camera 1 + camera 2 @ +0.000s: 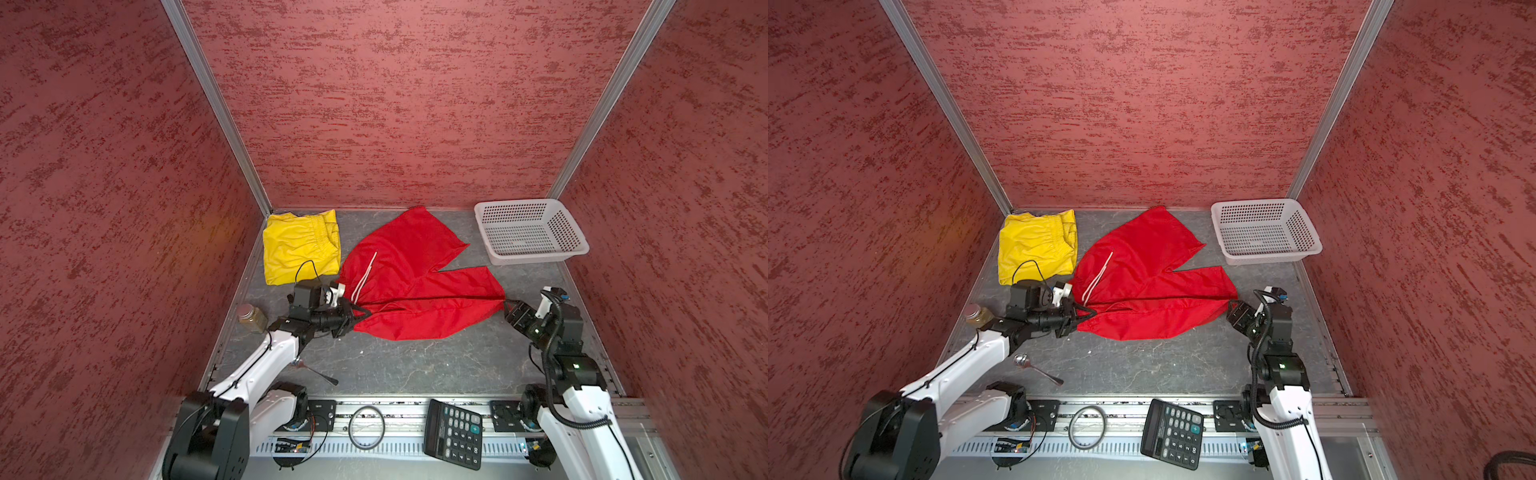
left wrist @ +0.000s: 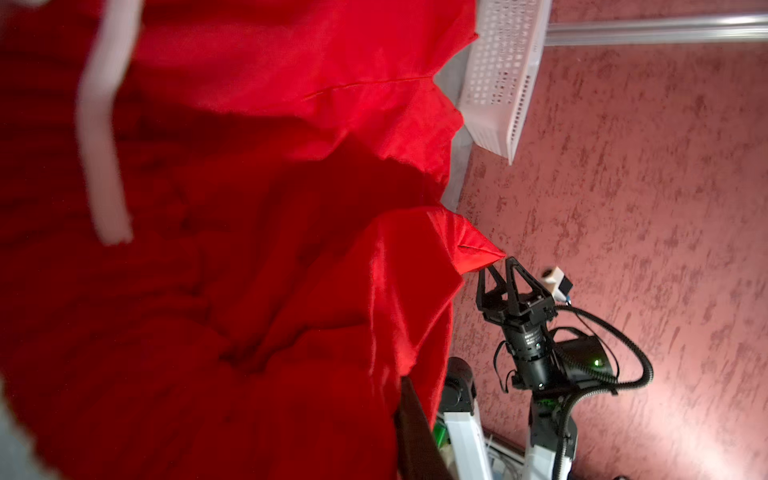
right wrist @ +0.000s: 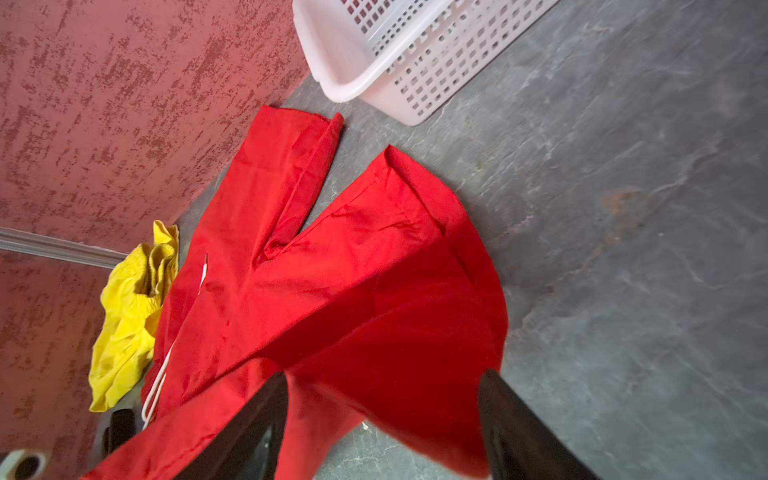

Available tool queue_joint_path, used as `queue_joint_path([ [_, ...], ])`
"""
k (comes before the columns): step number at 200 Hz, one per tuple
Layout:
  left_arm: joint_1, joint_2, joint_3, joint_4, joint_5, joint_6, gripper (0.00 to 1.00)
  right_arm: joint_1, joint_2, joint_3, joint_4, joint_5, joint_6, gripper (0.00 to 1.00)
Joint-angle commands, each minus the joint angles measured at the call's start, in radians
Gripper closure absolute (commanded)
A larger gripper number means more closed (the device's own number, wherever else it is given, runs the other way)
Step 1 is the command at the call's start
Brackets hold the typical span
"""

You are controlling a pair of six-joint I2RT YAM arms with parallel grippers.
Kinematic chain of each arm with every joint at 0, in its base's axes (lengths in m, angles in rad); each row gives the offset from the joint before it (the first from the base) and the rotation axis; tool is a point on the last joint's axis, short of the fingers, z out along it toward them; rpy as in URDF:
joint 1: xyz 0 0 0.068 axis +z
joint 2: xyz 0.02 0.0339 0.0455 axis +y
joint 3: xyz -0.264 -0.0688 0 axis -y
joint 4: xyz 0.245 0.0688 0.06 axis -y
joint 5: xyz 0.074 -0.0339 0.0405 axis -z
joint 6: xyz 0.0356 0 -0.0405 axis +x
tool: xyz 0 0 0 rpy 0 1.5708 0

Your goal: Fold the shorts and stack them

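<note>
The red shorts (image 1: pixel 411 282) lie spread in the middle of the grey table, legs towards the right, with the white drawstring (image 1: pixel 365 274) near the waistband. My left gripper (image 1: pixel 362 312) is at the waistband's near left corner. Red cloth drapes over it in the left wrist view and only one dark finger (image 2: pixel 415 432) shows, so its grip is unclear. My right gripper (image 3: pixel 384 374) stands open at the near leg's hem corner, with the cloth loose between its wide fingers. The yellow shorts (image 1: pixel 299 247) lie folded at the back left corner.
A white perforated basket (image 1: pixel 532 257) stands at the back right. A jar (image 1: pixel 251 318) sits beside the left arm and a spoon (image 1: pixel 1034 368) lies in front of it. A calculator (image 1: pixel 455 432) and a ring (image 1: pixel 366 428) rest on the front rail. Red walls enclose three sides.
</note>
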Motion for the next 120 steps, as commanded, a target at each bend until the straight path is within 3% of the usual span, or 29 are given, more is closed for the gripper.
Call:
queue_joint_path([
  [1,0.000,-0.141,-0.082,-0.170,-0.069,-0.040,0.55,-0.003,-0.041,0.114,-0.062,0.121,0.033,0.23],
  [19,0.008,-0.291,-0.095,-0.301,-0.103,-0.060,0.30,-0.003,-0.019,0.222,-0.061,0.168,-0.009,0.21],
  [40,0.035,-0.411,-0.052,-0.445,-0.155,-0.055,0.21,-0.004,0.049,0.312,-0.012,0.164,-0.049,0.21],
  [63,0.061,-0.434,0.020,-0.510,-0.212,-0.048,0.20,-0.003,0.209,0.346,0.096,0.027,-0.046,0.44],
  [72,0.058,-0.413,0.049,-0.498,-0.236,-0.043,0.23,0.002,0.292,0.355,0.133,-0.033,-0.037,0.57],
  [86,0.053,-0.347,0.094,-0.475,-0.277,-0.028,0.38,0.036,0.415,0.374,0.182,-0.073,-0.042,0.72],
  [101,0.040,-0.243,0.164,-0.455,-0.333,0.013,0.55,0.113,0.547,0.427,0.190,-0.025,-0.091,0.75],
  [120,0.012,-0.089,0.269,-0.428,-0.412,0.066,0.59,0.218,0.721,0.530,0.162,0.073,-0.173,0.75],
])
